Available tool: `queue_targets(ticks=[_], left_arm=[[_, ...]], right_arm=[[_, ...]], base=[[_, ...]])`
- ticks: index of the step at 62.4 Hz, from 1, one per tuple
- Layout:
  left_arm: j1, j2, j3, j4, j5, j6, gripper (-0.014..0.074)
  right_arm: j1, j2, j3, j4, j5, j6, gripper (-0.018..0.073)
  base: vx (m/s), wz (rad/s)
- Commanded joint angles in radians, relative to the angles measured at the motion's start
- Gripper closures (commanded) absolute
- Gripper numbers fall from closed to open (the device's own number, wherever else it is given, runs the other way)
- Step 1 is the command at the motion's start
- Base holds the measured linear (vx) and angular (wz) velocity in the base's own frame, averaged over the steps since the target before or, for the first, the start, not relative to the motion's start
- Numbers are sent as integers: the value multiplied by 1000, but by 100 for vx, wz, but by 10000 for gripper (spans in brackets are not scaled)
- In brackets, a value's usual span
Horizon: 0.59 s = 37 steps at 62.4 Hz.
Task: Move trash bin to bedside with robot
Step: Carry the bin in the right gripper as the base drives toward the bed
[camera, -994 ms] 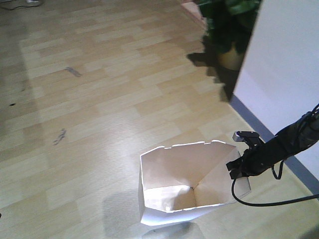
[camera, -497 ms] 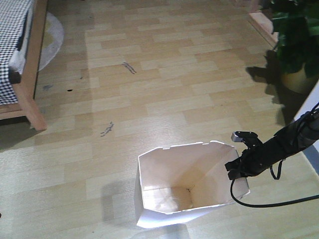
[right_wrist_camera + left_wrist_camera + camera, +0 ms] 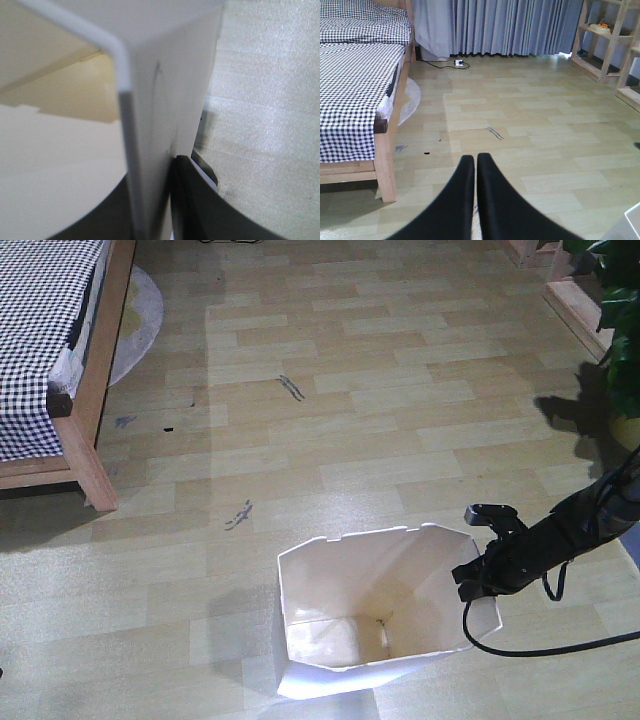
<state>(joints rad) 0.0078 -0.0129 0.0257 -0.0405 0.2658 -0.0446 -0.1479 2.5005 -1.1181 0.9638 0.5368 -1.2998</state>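
White trash bin [image 3: 350, 575] is held upright and open-mouthed above the light wood-laminate surface [image 3: 400, 440], at about 6 o'clock in the front view. Cream inside, cut-corner rim, nothing visible in it. Right hand [image 3: 472, 585] sits at the bin's 3 o'clock rim, clamped on the thin wall. The slim black right arm [image 3: 570, 530] runs off toward 3 o'clock, with a black cable [image 3: 540, 648] looping below it. Right wrist view confirms the grip: bin wall [image 3: 150, 100] passes straight between the two black fingers [image 3: 192, 200], one inside and one outside, with the right hand [image 3: 150, 215] pinched tight on it.

Left hand [image 3: 475, 161] hovers above the surface [image 3: 545, 130], fingers pressed together with nothing between them, pointing toward 12 o'clock.

Bed [image 3: 45, 340] is at 10 o'clock from the bin, well apart from it. It has a light brown wooden frame and black-and-white checked bedding; in the left wrist view the bed [image 3: 355, 85] fills the 9 o'clock side. Pale round rug [image 3: 140, 310] pokes out from under the bed frame. Dark scuff marks [image 3: 291, 387] lie on the surface between bed and bin. Green plant [image 3: 620, 330] is at 2 o'clock. Grey-blue curtains [image 3: 510, 25] hang at 12 o'clock, with a power strip [image 3: 459, 62] below them and wooden shelving [image 3: 605, 45] at 2 o'clock.
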Motion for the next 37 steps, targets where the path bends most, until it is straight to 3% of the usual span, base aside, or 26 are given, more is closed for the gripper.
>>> queue_targets(ticks=[1,37], left_arm=[[0,-14,19,-4,-69,-6,602],[0,-14,19,-4,-69,-6,602]], right_arm=[[-3,-78,-13,55,159,-8,564],[-3,-78,-13,55,159,-8,564]], base=[[19,4],[23,7]])
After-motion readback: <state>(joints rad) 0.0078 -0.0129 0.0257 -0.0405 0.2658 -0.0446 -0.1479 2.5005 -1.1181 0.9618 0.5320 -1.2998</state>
